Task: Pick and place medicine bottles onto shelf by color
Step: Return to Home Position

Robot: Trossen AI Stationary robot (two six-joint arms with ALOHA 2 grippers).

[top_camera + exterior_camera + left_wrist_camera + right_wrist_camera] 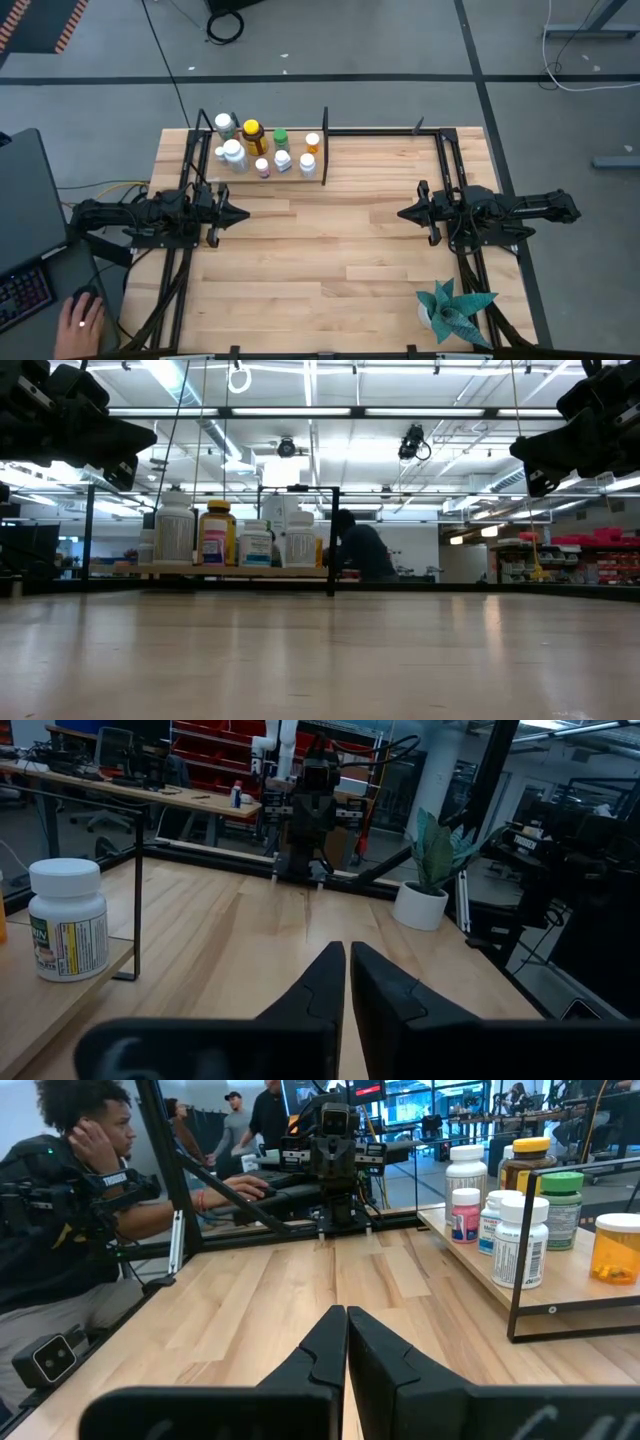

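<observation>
Since homing appears to be the step in hand, bottles (262, 150) are standing on the shelf (560, 1292). Left gripper (240, 214), right gripper (405, 212): both hovering well apart from shelf, fingers pressing together, empty. Advice: keeping travel slow, away from shelf posts.

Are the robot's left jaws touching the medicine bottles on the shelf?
Apart. The high view shows a strip of bare tabletop between the left jaws and the medicine bottles, which stand on the shelf.
</observation>
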